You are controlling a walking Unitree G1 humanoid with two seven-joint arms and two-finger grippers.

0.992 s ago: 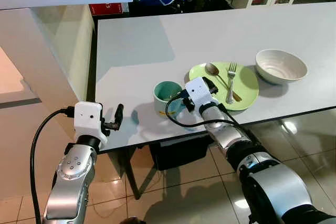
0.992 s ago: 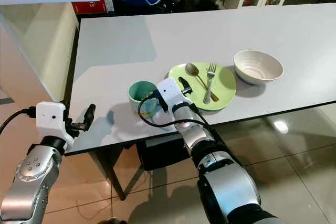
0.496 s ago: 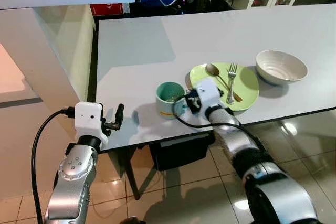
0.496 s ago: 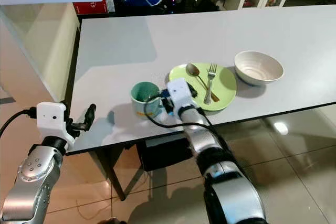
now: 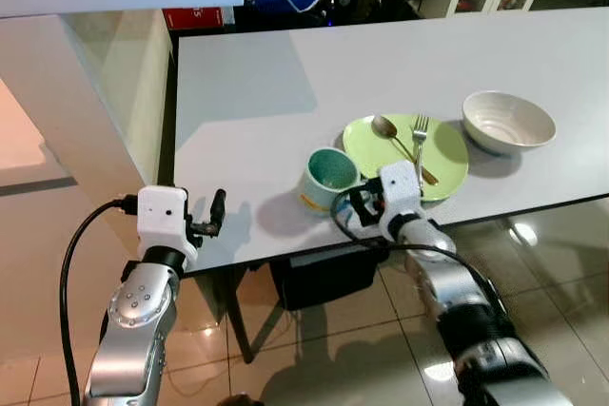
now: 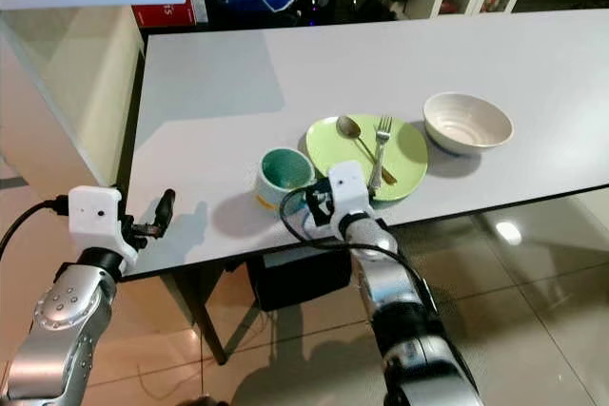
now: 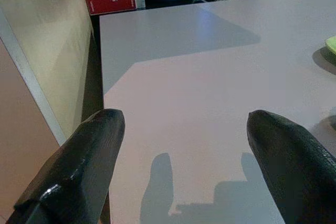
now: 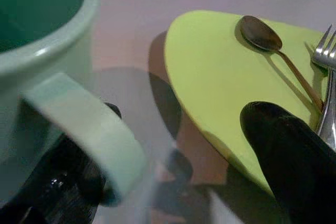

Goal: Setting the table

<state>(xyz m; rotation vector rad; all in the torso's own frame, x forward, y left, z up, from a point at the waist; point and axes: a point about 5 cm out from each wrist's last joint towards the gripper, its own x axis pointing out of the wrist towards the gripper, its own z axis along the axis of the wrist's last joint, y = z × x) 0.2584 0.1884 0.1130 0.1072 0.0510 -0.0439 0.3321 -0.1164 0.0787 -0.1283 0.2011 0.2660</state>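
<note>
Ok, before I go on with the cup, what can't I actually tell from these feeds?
- Right gripper grip on the cup: in the right wrist view the handle lies between the fingers, but contact is unclear; in the head views the wrist housing hides it.
- Whether the cup rests on the table or is lifted: its base is visible, but contact with the table is unclear.
- Bowl contents: it looks empty.
- Left gripper: open, idle at the table edge.

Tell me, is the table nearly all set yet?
Partly. The green plate already has the spoon and fork on it, with the white bowl beside it. The right gripper is at the green mug's handle, apparently placing it. The left gripper waits open.
</note>
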